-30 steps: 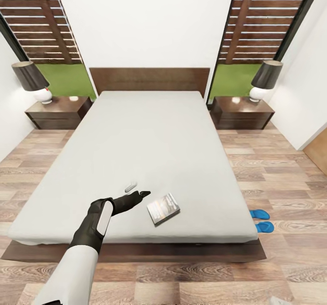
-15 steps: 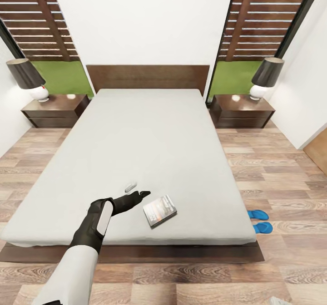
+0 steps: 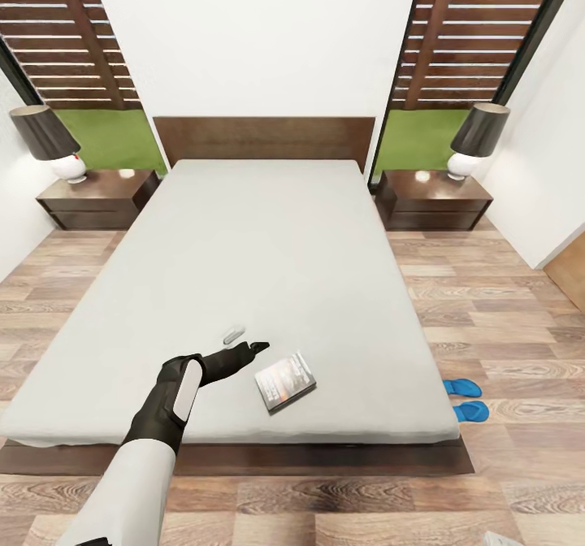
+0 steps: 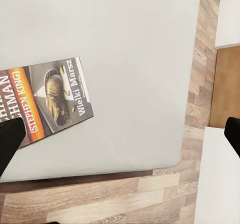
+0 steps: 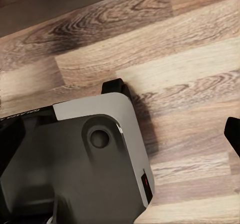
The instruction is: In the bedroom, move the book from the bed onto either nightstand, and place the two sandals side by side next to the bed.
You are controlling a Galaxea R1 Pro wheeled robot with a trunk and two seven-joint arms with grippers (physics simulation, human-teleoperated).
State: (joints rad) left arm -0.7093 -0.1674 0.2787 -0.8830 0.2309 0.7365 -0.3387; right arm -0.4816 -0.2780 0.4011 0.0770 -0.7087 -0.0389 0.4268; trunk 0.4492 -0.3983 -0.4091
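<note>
The robot's left arm, white at the forearm and black at the wrist, is reaching forward and slightly rightward over the foot end of the large low bed (image 3: 268, 253) with its dark brown wood frame and pale grey-white mattress. The black left gripper (image 3: 253, 344) is hovering above the mattress with its fingers pointing rightward across the bed, just left of the small thin paperback book (image 3: 285, 380) with the dark cover, orange band and pale picture. In the left wrist view the two fingertips are sitting at opposite edges of the picture, so the jaws are standing wide apart and holding nothing; the book (image 4: 47, 101) is lying flat near one fingertip (image 4: 10, 139), close to the mattress's foot edge. The small white piece showing just beyond the black fingers is part of the gripper itself.

The two bright blue flat sandals (image 3: 467, 400) are resting on the brown wood-plank floor (image 3: 504, 327) beside the bed's right side, near its foot corner. A low dark brown wooden nightstand (image 3: 433, 198) is standing on each side of the headboard, each carrying a dark-shaded lamp (image 3: 475, 141).

The right gripper's fingertips (image 5: 232, 134) are showing widely spread above the floor, over the robot's grey base (image 5: 85, 159), gripping nothing.
</note>
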